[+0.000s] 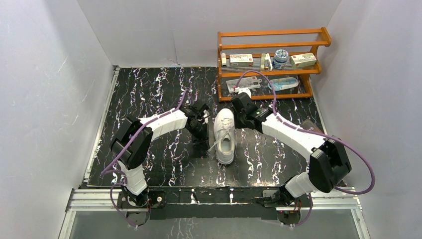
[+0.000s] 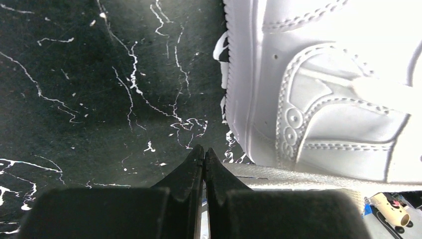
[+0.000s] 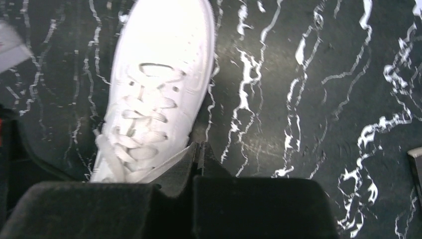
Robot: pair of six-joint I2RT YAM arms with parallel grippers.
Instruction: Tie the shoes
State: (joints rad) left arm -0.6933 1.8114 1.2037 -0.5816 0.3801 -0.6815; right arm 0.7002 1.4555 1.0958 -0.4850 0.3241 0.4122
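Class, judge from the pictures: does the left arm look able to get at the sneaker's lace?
Probably yes: the left pincer lies shut beside the sneaker, a lace seemingly pinched at its tips, nothing between.

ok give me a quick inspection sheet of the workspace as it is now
surface: black marbled table, no spills seen
job's things: one white sneaker upright mid-table, no bow seen
clutter: flat brown thing at the table's right edge, too small to name
grippers: left pincer shut on a lace; right pincer shut on the other lace
cables: purple cable looped along each arm, off the sneaker
surroundings: white walls; wooden rack far right holding boxes and a jar
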